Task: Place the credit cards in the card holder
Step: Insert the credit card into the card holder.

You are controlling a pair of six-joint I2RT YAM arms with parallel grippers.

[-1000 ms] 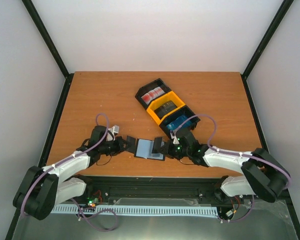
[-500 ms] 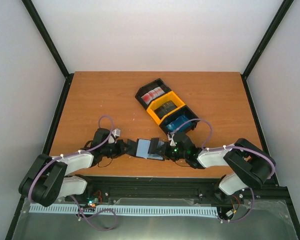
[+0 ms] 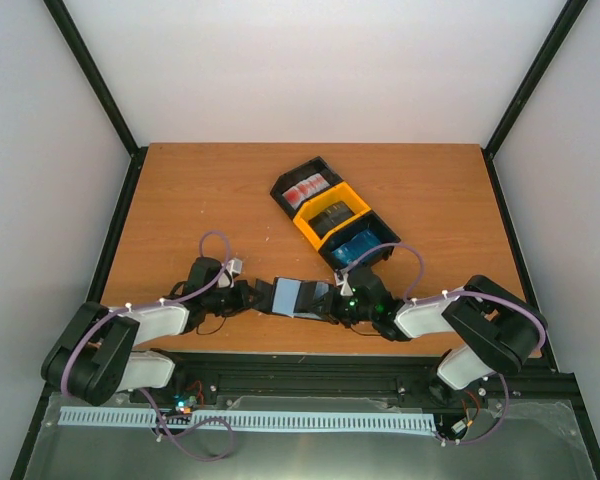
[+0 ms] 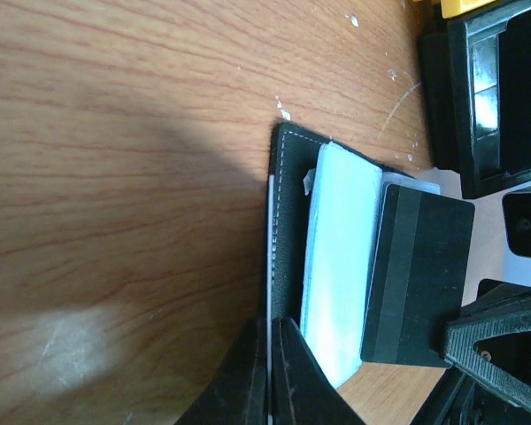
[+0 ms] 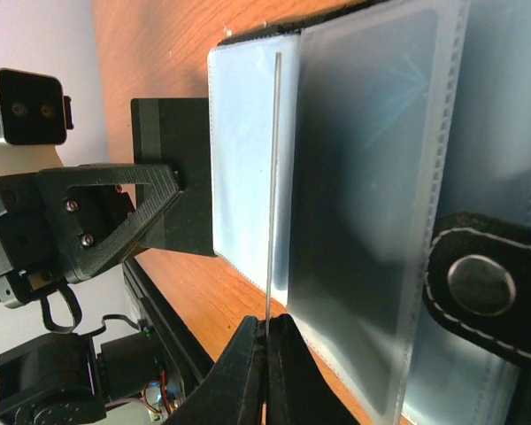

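Thin dark plastic credit card [image 4: 416,279] at flat black stitched card holder [image 4: 288,221], near table's [image 3: 200,200] front edge.
Left gripper [image 4: 270,367] pinches another dark card beside it; right gripper [image 5: 267,354] clamps the card over glossy clear pockets [image 4: 341,257].

Far half of table [image 3: 200,190] is bare wood, w/ room to pass on both sides of the bins [image 3: 306,222], which sit diagonally mid-table. Near-edge centre is tight. The left gripper [image 3: 255,296] and right gripper [image 3: 326,298] face each other w/ only the card holder [image 3: 292,297] btwn them. Left is pinched on a dark card beside the holder's black edge, right on a dark card [image 4: 416,283] lying over the clear pockets. Near end of bins is just behind right gripper, w/ little gap. Left arm [image 3: 145,322] and right arm [image 3: 430,315] lie low across the near corners. Walls [image 3: 40,200] & frame posts [image 3: 95,75] close off the sides.
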